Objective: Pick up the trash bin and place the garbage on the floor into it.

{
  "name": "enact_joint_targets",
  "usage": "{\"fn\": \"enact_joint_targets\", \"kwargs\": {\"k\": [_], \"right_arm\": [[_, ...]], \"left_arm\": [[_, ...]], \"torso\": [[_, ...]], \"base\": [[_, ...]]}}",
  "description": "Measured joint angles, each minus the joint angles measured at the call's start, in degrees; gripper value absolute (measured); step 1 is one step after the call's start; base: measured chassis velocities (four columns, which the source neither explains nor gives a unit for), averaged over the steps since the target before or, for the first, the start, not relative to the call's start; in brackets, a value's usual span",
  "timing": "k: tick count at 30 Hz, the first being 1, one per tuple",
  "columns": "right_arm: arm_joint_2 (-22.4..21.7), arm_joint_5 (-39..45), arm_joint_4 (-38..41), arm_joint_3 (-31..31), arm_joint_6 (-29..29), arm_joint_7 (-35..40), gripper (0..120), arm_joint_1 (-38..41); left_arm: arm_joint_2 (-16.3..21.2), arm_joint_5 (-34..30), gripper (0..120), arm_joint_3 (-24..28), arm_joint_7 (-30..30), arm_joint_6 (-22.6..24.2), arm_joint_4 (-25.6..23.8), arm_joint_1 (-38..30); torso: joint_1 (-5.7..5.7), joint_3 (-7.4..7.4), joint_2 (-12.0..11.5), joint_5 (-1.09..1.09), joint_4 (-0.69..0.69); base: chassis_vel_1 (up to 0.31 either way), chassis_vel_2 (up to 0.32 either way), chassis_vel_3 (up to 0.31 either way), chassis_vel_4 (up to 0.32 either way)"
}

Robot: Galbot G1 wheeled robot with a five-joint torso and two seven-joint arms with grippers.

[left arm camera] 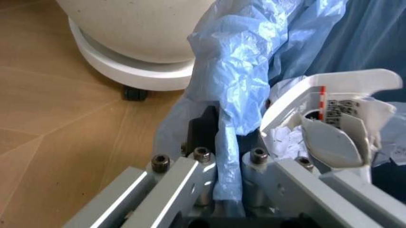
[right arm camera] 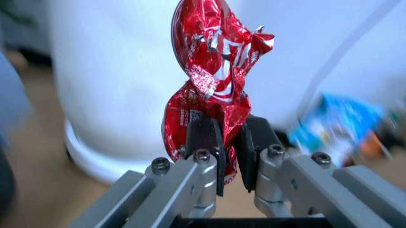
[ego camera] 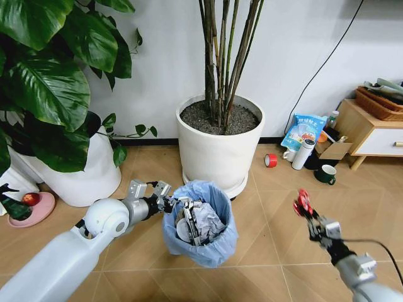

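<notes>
- Herringbone wood floor (ego camera: pixel 264 233) fills the lower frame, with a white plant pot (ego camera: pixel 217 148) at centre.
- Left gripper (ego camera: pixel 169 202), lower centre-left, is clamped on the blue-lined rim of the trash bin (ego camera: pixel 211 248).
- Right gripper (ego camera: pixel 306 211), lower right, pinches a crumpled red wrapper (right arm camera: pixel 212 80), apart from the bin.
- Best to carry the wrapper fully over the opening before letting go, keeping the bin level.
- Bin contents: crumpled white paper (ego camera: pixel 206 220) and packets, fairly full.

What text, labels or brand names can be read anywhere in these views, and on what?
None is legible.
Red wrapper held by the right end effector: white print, too crumpled to read.
White packet in the trash bin, whose rim the left end effector grips: small black print, too small.
Blue bag by the wall: print too small.
</notes>
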Motion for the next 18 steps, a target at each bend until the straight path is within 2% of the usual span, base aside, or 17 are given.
{"fn": "enact_joint_targets", "kwargs": {"k": [6, 8, 10, 11, 13, 16, 18], "right_arm": [[-1.44, 1.23, 2.17, -1.14, -0.79, 0.68, 5, 1.09], [-4.31, 3.56, 6.24, -3.28, -2.31, 1.78, 5, 3.44], [-5.20, 4.43, 7.21, -3.92, -2.77, 2.06, 5, 4.13], [-7.47, 6.67, 9.41, -5.53, -4.07, 2.77, 5, 6.00], [-8.61, 7.54, 10.16, -6.44, -4.69, 3.24, 5, 7.02], [-14.38, 9.49, 12.48, -10.98, -7.01, 4.06, 5, 12.14], [-15.12, 9.76, 12.74, -11.70, -7.27, 4.06, 5, 12.71]], "left_arm": [[-0.22, 0.00, 0, -0.05, 0.04, 0.00, 0.14, -0.03], [-0.69, 0.04, 0, -0.06, 0.06, 0.00, 0.45, -0.16], [-0.80, 0.08, 0, -0.06, 0.06, 0.00, 0.54, -0.18], [-1.11, 0.18, 0, -0.09, 0.07, 0.00, 0.76, -0.26], [-1.22, 0.23, 0, -0.10, 0.09, 0.00, 0.91, -0.31], [-1.69, 0.16, 0, -0.09, 0.17, 0.00, 1.44, -0.86], [-1.76, 0.12, 0, -0.07, 0.16, 0.00, 1.54, -0.99]], "torso": [[0.00, 0.00, 0.00, 0.01, 0.00], [0.00, 0.00, 0.00, -0.02, 0.01], [0.00, 0.00, 0.00, -0.01, 0.01], [0.00, 0.00, 0.00, 0.00, 0.02], [0.00, 0.00, 0.00, -0.01, 0.00], [0.00, 0.00, 0.00, -0.01, 0.02], [0.00, 0.00, 0.00, -0.01, 0.02]], "base": [[0.000, 0.000, 0.000, 0.000], [0.000, 0.000, 0.000, 0.000], [0.000, 0.000, 0.000, 0.000], [0.000, 0.000, 0.000, 0.000], [0.000, 0.000, 0.000, 0.000], [0.000, 0.000, 0.000, 0.000], [0.000, 0.000, 0.000, 0.000]]}}
